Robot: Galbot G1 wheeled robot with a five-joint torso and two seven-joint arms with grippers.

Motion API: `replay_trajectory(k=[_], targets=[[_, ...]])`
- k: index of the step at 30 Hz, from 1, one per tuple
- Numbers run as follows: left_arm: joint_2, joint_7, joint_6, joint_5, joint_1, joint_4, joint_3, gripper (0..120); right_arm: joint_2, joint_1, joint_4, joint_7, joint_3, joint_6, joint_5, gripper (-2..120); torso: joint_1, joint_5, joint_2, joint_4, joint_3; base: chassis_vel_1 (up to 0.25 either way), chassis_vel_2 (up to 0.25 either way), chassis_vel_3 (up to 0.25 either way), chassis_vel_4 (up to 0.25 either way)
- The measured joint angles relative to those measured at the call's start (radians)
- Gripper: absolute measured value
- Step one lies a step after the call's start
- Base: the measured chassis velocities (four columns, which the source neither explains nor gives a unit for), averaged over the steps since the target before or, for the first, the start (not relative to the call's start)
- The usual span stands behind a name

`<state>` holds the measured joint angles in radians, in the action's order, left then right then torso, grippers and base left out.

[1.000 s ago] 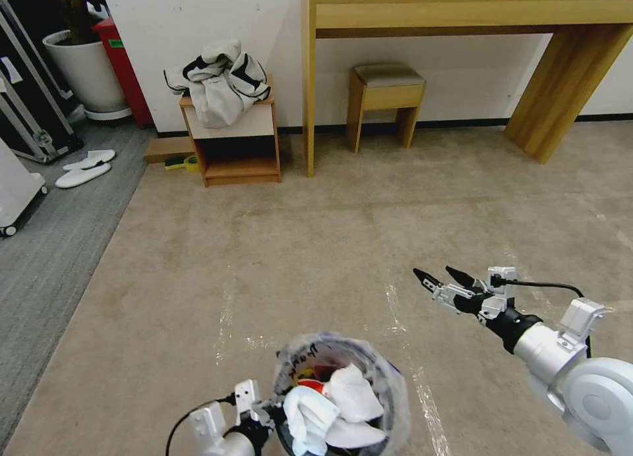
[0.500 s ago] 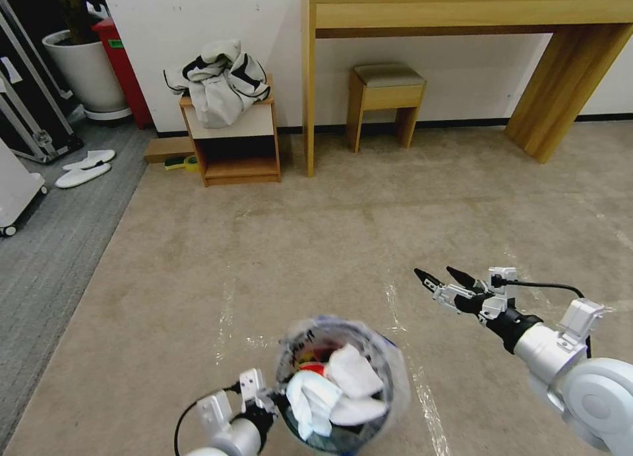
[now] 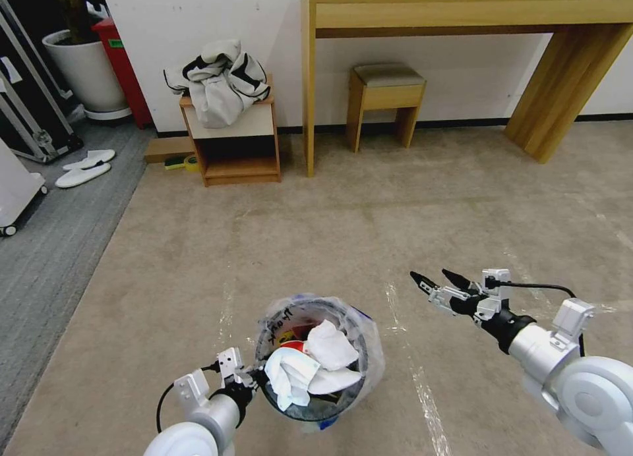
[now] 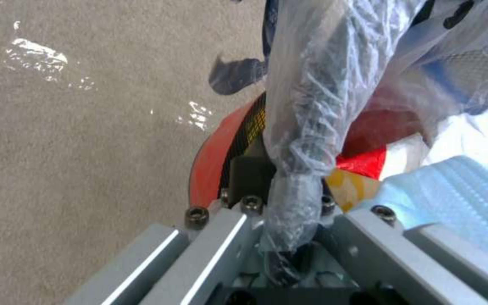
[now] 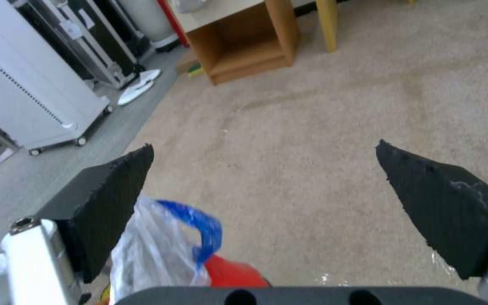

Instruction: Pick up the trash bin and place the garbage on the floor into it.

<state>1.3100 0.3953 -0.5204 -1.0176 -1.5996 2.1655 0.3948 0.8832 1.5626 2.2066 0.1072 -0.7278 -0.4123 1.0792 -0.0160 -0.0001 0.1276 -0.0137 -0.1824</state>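
The trash bin point(image 3: 316, 357), small, round and red with a crinkled clear bag, is low over the beige floor point(image 3: 395, 212); I cannot tell whether it touches it. Garbage fills it: white tissues point(image 3: 328, 345) and a red-and-white wrapper point(image 4: 368, 163). My left gripper point(image 3: 254, 379) is shut on the bin's near-left rim, and the left wrist view shows the gripper point(image 4: 286, 186) clamping bag plastic against the red wall point(image 4: 210, 161). My right gripper point(image 3: 435, 281) hovers open and empty to the right of the bin. In the right wrist view, that gripper point(image 5: 264, 169) stands over the floor beside the bin.
A wooden desk point(image 3: 461, 11), a stool point(image 3: 386, 90) and a small shelf point(image 3: 231, 140) with clothing stand along the far wall. White slippers point(image 3: 84, 167), a planter point(image 3: 86, 74) and a tall red bin point(image 3: 122, 67) sit far left. Tape lines point(image 3: 422, 383) cross the carpet.
My left arm has carried the trash bin forward, slightly left and slightly higher. The right gripper has barely shifted and stays open.
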Motion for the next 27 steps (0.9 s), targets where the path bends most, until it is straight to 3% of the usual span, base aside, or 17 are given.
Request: replay_trajectory(k=[10, 18, 27], targets=[[-0.008, 0.130, -0.018, -0.123, 0.044, -0.005, 0.001, 0, -0.018, -0.023, -0.030, 0.001, 0.032, 0.005, 0.005, 100, 0.000, 0.0000, 0.000, 0.0001, 0.000, 0.000, 0.000, 0.000, 0.000], [-0.001, 0.195, -0.014, -0.185, 0.081, -0.037, -0.003, 0, -0.023, -0.028, -0.048, 0.004, 0.037, 0.008, 0.007, 100, 0.000, 0.0000, 0.000, 0.0001, 0.000, 0.000, 0.000, 0.000, 0.000], [0.004, 0.214, -0.012, -0.229, 0.111, -0.076, -0.003, 0, -0.024, -0.032, -0.067, 0.008, 0.042, 0.011, 0.007, 100, 0.000, 0.0000, 0.000, 0.0001, 0.000, 0.000, 0.000, 0.000, 0.000]])
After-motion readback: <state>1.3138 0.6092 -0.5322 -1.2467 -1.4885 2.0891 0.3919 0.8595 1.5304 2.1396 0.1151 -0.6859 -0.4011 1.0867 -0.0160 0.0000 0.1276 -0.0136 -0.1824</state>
